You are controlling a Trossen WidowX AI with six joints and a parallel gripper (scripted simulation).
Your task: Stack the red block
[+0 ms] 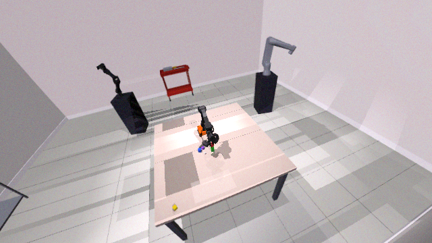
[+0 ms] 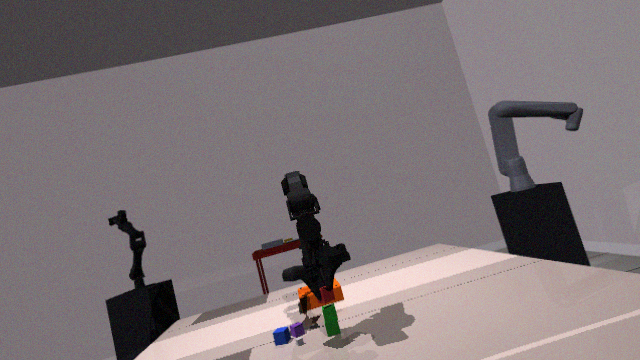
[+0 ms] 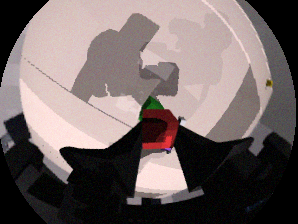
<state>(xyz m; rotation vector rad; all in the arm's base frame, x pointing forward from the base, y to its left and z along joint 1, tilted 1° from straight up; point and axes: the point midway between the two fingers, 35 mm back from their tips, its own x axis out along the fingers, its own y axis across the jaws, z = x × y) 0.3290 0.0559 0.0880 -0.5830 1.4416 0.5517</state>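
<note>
Fingers filled the bottom of the wrist view, two dark wedges closed on the red block (image 3: 160, 129), which sat between their tips with a sliver of the green tower (image 3: 152, 104) showing just past its upper edge. Beyond them the pale bench (image 3: 80, 43) carried broad grey shadows of the arm. From the exterior view the gripper (image 2: 326, 292) hung pointing down with the red block (image 2: 327, 294) held directly over the green tower (image 2: 330, 320); the block's underside looked to be at or very near the tower's top, though whether they touched could not be told. The tower stood upright on the bench (image 2: 475, 300). A blue block (image 2: 281, 335) and a purple block (image 2: 297, 329) lay side by side on the bench just to the tower's left in that view, closer to the camera, with a small grey piece (image 2: 300, 342) below the purple one. An orange block (image 2: 312, 299) sat behind the gripper, at the foot of the arm (image 2: 305, 235), which rose steeply from its base and folded back down. In the top view a yellow block (image 1: 175, 207) lay well apart from the rest, near the bench's front edge. Farther back, off the bench, a black arm on a dark pedestal (image 1: 129, 113) stood to one side, a grey arm on a dark pedestal (image 1: 265, 92) to the other, and a red cart (image 1: 177, 82) stood against the far wall between them.
</note>
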